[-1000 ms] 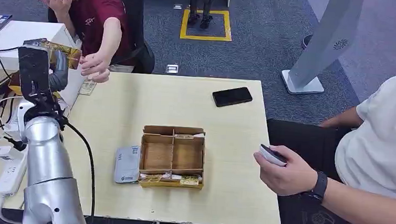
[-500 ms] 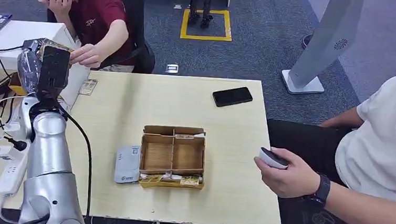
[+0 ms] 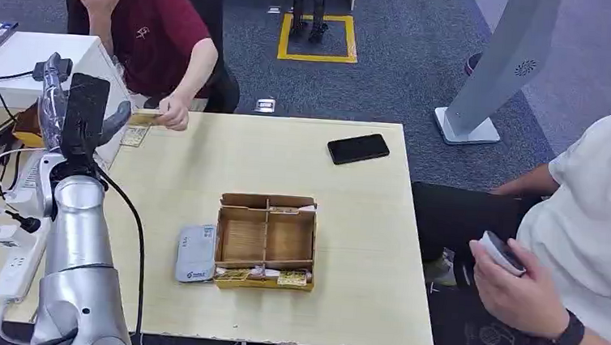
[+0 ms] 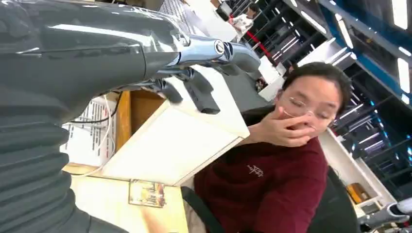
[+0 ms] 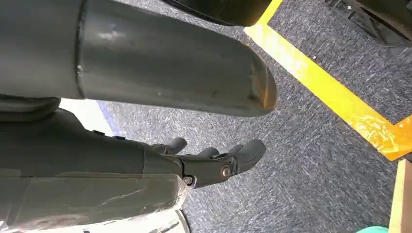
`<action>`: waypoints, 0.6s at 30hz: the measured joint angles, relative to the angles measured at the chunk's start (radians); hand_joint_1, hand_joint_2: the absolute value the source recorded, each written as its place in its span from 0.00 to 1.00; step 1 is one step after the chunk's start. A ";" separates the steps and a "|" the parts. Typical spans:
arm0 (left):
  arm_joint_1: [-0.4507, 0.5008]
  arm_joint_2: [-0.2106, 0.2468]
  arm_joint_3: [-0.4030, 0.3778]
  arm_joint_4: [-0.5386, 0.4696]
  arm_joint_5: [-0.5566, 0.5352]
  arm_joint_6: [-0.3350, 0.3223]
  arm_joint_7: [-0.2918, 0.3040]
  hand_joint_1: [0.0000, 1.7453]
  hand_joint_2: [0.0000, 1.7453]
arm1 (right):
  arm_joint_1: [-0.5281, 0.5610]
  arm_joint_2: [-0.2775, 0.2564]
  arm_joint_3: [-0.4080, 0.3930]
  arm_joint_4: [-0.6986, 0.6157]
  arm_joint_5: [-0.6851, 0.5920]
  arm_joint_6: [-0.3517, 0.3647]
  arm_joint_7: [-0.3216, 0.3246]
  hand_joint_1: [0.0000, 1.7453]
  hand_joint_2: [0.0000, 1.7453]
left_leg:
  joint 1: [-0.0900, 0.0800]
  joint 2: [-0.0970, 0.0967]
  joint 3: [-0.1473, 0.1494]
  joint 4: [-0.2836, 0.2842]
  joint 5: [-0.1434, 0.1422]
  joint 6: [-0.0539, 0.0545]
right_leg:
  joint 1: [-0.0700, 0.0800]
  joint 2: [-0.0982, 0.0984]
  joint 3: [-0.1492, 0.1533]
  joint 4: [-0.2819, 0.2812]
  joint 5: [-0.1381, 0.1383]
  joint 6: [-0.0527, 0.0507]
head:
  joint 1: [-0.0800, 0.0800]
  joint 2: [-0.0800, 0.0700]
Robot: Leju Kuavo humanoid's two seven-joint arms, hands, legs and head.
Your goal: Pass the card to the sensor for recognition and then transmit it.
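While the person in red [image 3: 162,28] pinches the card [image 3: 145,117] over the table [image 3: 363,225] edge, left hand [image 3: 75,112] hangs raised, empty, fingers spread; right hand [image 5: 214,162] dangles loose, holding nothing.

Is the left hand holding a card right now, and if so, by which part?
No: the left hand is raised with fingers apart, holding nothing. The person in the maroon shirt pinches the yellowish card by one end.

A black phone [image 3: 358,149] lies near the far edge of the counter [image 3: 363,225], a divided cardboard box [image 3: 266,239] sits mid-counter, and a person in a maroon shirt [image 3: 162,28] sits at the far side while a person in white [image 3: 591,225] holds a small device [image 3: 501,253] beside the counter
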 joint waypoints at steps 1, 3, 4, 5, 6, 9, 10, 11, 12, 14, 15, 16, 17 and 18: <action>-0.001 0.000 0.000 0.002 0.000 0.000 0.000 0.00 1.00 | 0.000 0.000 0.000 0.000 0.000 0.000 0.000 0.00 0.00 | 0.000 0.000 0.000 0.000 0.000 0.000 | 0.000 0.000 0.000 0.000 0.000 0.000 | 0.000 0.000; -0.003 0.000 0.001 0.007 0.001 0.000 0.001 0.00 1.00 | 0.000 0.000 0.000 0.000 0.000 0.000 0.000 0.00 0.00 | 0.000 0.000 0.000 0.000 0.000 0.000 | 0.000 0.000 0.000 0.000 0.000 0.000 | 0.000 0.000; -0.003 0.000 0.002 0.007 0.001 0.000 0.002 0.00 1.00 | 0.000 0.000 0.000 0.000 0.000 0.000 0.000 0.00 0.00 | 0.000 0.000 0.000 0.000 0.000 0.000 | 0.000 0.000 0.000 0.000 0.000 0.000 | 0.000 0.000; -0.003 0.000 0.002 0.008 0.001 -0.001 0.003 0.00 1.00 | 0.000 0.000 0.000 0.000 0.000 0.000 0.000 0.00 0.00 | 0.000 0.000 0.000 0.000 0.000 0.000 | 0.000 0.000 0.000 0.000 0.000 0.000 | 0.000 0.000; -0.004 0.000 0.002 0.010 0.002 -0.002 0.007 0.00 1.00 | 0.000 0.000 0.000 0.000 0.000 0.000 0.000 0.00 0.00 | 0.000 0.000 0.000 0.000 0.000 0.000 | 0.000 0.000 0.000 0.000 0.000 0.000 | 0.000 0.000; -0.011 -0.003 0.014 0.017 0.034 -0.038 0.019 0.00 1.00 | 0.000 0.000 0.000 0.000 -0.001 0.000 -0.003 0.00 0.00 | 0.000 0.000 0.000 0.000 0.000 0.000 | 0.000 0.000 0.000 0.000 0.000 0.000 | 0.000 0.000; -0.011 -0.003 0.016 0.019 0.054 -0.069 0.014 0.00 1.00 | 0.000 0.000 0.000 0.000 -0.005 -0.002 -0.004 0.00 0.00 | 0.000 0.000 0.000 0.000 0.000 0.000 | 0.000 0.000 0.000 0.000 0.000 0.000 | 0.000 0.000; -0.009 -0.003 0.016 0.021 0.074 -0.105 0.000 0.00 1.00 | 0.000 0.000 0.000 0.000 -0.009 -0.005 -0.006 0.00 0.00 | 0.000 0.000 0.000 0.000 0.000 0.000 | 0.000 0.000 0.000 0.000 0.000 0.000 | 0.000 0.000; -0.001 -0.002 0.016 0.021 0.105 -0.151 -0.037 0.00 1.00 | 0.001 0.000 -0.001 0.000 -0.014 -0.010 -0.008 0.00 0.00 | 0.000 0.000 0.000 0.000 0.000 0.000 | 0.000 0.000 0.000 0.000 0.000 0.000 | 0.000 0.000; 0.057 0.004 -0.009 -0.005 0.217 -0.242 -0.118 0.00 1.00 | 0.006 -0.002 -0.006 0.000 -0.028 -0.024 -0.015 0.00 0.00 | -0.001 0.002 0.001 0.000 0.000 0.000 | 0.000 0.002 0.000 0.000 0.000 0.000 | 0.000 0.000; 0.103 0.012 -0.034 -0.031 0.278 -0.282 -0.154 0.00 1.00 | 0.012 -0.002 -0.012 0.000 -0.035 -0.033 -0.019 0.00 0.00 | -0.001 0.004 0.001 0.000 -0.001 0.001 | 0.000 0.003 0.000 0.000 0.000 0.000 | 0.000 0.000; 0.161 0.021 -0.068 -0.065 0.334 -0.303 -0.199 0.00 1.00 | 0.020 -0.005 -0.021 0.000 -0.045 -0.042 -0.027 0.00 0.00 | -0.001 0.004 0.000 0.000 -0.002 0.000 | 0.000 0.004 0.000 0.000 -0.001 0.000 | 0.000 0.000; 0.222 0.033 -0.103 -0.098 0.364 -0.301 -0.240 0.00 1.00 | 0.028 -0.007 -0.027 0.000 -0.053 -0.050 -0.030 0.00 0.00 | -0.001 0.004 0.000 0.000 -0.003 -0.001 | 0.000 0.005 0.000 0.000 -0.001 0.000 | 0.000 0.000; 0.294 0.046 -0.148 -0.144 0.372 -0.288 -0.277 0.00 1.00 | 0.039 -0.009 -0.034 0.000 -0.059 -0.056 -0.035 0.00 0.00 | -0.001 0.006 0.001 0.000 -0.005 0.000 | 0.000 0.006 0.000 0.000 -0.002 0.000 | 0.000 0.000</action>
